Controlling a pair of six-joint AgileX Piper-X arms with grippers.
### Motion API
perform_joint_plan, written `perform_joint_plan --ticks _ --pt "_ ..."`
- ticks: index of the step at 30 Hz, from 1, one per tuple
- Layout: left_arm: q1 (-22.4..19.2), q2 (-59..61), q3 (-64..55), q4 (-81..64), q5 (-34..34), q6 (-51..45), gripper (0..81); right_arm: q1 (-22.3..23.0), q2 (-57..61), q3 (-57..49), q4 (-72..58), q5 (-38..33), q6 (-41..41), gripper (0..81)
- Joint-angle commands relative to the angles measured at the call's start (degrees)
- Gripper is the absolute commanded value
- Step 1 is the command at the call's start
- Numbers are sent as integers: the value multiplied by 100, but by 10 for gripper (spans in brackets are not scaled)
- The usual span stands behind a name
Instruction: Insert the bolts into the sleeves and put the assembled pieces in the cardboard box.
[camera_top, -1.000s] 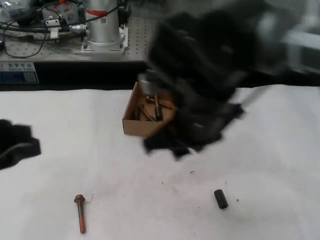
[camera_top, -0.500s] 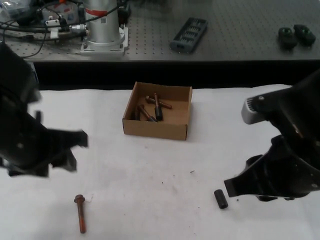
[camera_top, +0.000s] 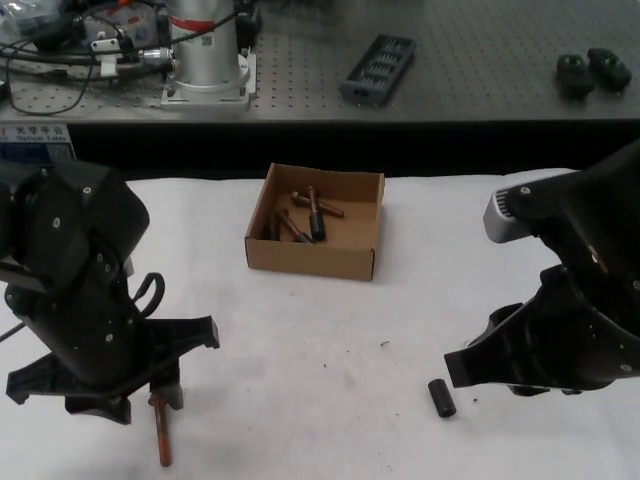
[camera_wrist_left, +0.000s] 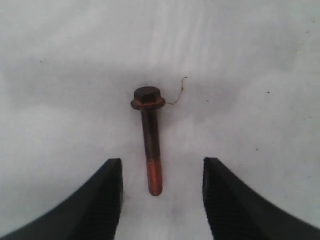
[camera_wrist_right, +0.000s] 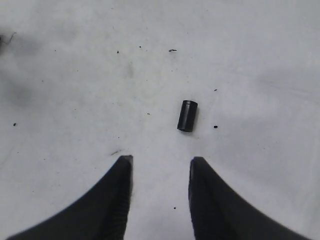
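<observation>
Bolt (camera_wrist_left: 150, 145) lies flat on the white cloth (camera_top: 300, 350) at the near left of the bench, well apart from the cardboard box (camera_top: 310, 262). The left gripper (camera_wrist_left: 162, 162) hangs right over it with its fingers spread wide, one on each side of the shank, touching nothing. That straddle looks deliberate: the fingers stand across the shank, so closing would pinch it on its narrow sides, not end to end. The bolt's long axis runs near-to-far across the bench, a little off straight. Its flanged head points away from the fingers, and its brighter threaded tip lies between the fingertips.

The sleeve (camera_wrist_right: 187, 116) rests on its side at the near right, short and dark. Its long axis also runs roughly near-to-far, slightly tilted. The right gripper (camera_wrist_right: 161, 158) hovers just short of it, claw parted and empty, the sleeve ahead of the fingertips and a touch to one side. My guess is that each arm is lined up for its own pick, so that bolt and sleeve can be brought together between them.

Several assembled pieces (camera_top: 305, 215) already lie in the box, which sits at the middle of the bench, within reach of either arm
</observation>
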Motion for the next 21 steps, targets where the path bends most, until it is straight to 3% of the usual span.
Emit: perform_joint_plan --ticks 1,18,21 --pt "-21 56 -79 13 -176 -117 363 -34 -46 10 -132 -16 34 283" --pt "-318 822 -93 -129 -21 -714 363 -34 -46 10 -143 -16 159 283" --pt "-318 866 -93 -129 -43 -864 303 -34 -46 10 -143 -16 159 283"
